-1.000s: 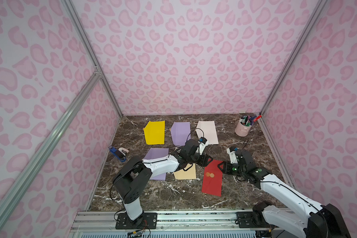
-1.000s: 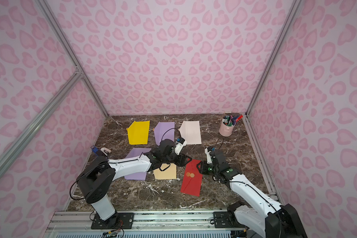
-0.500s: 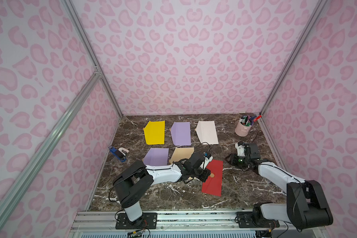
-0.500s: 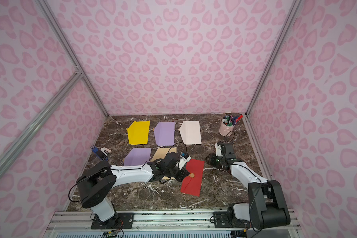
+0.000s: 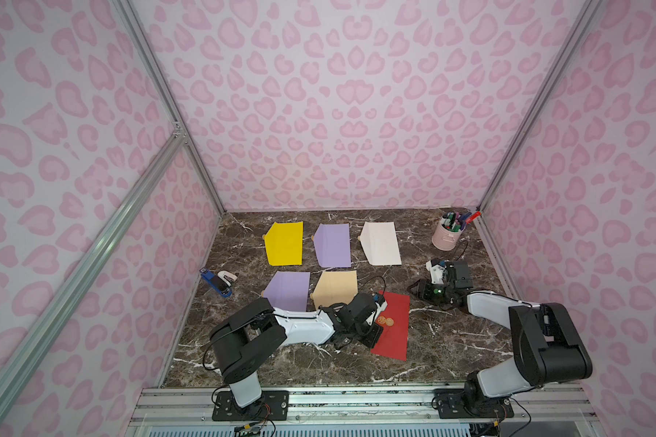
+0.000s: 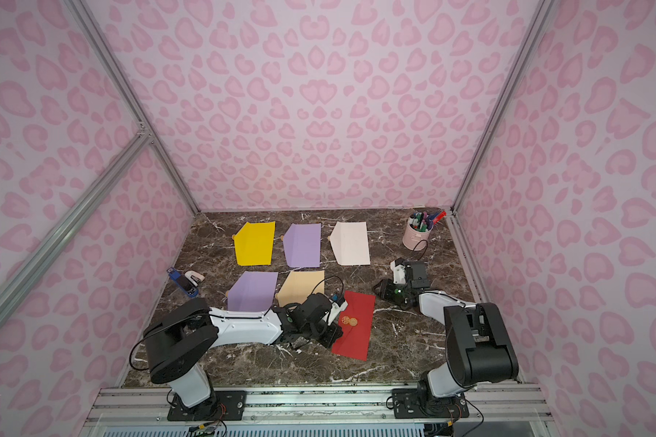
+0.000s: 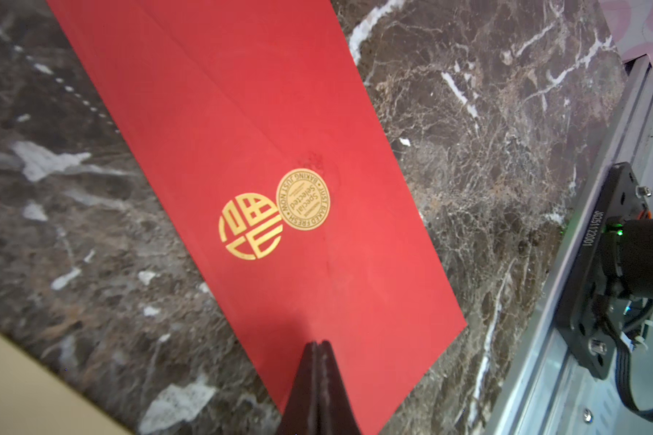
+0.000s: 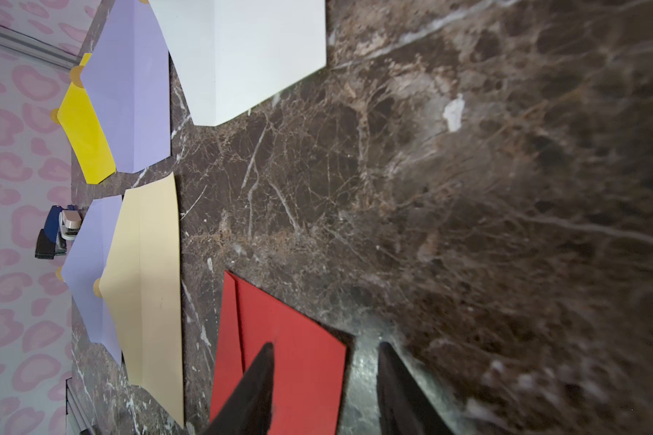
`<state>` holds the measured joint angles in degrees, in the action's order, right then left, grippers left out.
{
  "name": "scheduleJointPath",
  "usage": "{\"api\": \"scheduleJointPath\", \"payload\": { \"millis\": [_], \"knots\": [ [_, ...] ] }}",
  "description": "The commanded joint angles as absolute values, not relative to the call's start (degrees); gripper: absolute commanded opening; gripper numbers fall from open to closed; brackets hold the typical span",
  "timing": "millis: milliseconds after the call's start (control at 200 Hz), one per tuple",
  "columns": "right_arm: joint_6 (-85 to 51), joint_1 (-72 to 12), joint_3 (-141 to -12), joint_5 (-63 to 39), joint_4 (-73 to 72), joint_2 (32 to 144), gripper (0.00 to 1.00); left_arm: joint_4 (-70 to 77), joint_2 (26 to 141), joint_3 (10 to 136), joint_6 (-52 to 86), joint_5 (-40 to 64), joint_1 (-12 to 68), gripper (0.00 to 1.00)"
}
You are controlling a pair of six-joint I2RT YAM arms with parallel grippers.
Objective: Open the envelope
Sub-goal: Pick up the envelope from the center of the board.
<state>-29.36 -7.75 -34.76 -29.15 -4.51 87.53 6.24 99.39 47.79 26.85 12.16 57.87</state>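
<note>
A red envelope [image 5: 394,333] [image 6: 356,329] lies flat on the marble table, flap down under a round gold sticker [image 7: 303,199] beside a gold emblem [image 7: 250,226]. My left gripper [image 5: 372,338] [image 6: 332,336] is at the envelope's left edge. In the left wrist view it is shut [image 7: 318,343], its tip over the red paper [image 7: 279,132] with nothing visible between the jaws. My right gripper [image 5: 413,290] [image 6: 380,289] sits low by the envelope's far right corner. Its fingers stand open [image 8: 325,346], one over the red corner [image 8: 298,361], the other over bare marble.
Five more envelopes lie behind: yellow [image 5: 284,243], purple [image 5: 333,245], white [image 5: 380,243], purple [image 5: 288,291] and tan [image 5: 336,289]. A pink cup of pens [image 5: 447,236] stands at the back right and a blue stapler [image 5: 216,282] at the left. The metal rail [image 7: 581,357] runs along the front.
My left gripper has closed and moved forward along the envelope's left side. My right arm has drawn back to the envelope's far right corner. Little differs from half a second ago.
</note>
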Motion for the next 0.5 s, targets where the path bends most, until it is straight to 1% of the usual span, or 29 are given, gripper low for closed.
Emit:
{"api": "scheduleJointPath", "payload": {
  "millis": [0,310,495],
  "knots": [
    [-28.75,-7.62,-34.78,-29.65,-6.68,88.04,0.45,6.20,99.92,48.06,27.06,11.50,57.92,0.03],
    [-28.37,-7.21,-34.87,-30.46,-8.32,90.30,0.49,4.69,101.56,48.09,27.61,11.03,58.09,0.03],
    [-28.49,-7.12,-34.52,-32.16,-10.17,92.91,0.47,4.74,102.28,46.81,27.94,10.74,58.10,0.03]
  ]
}}
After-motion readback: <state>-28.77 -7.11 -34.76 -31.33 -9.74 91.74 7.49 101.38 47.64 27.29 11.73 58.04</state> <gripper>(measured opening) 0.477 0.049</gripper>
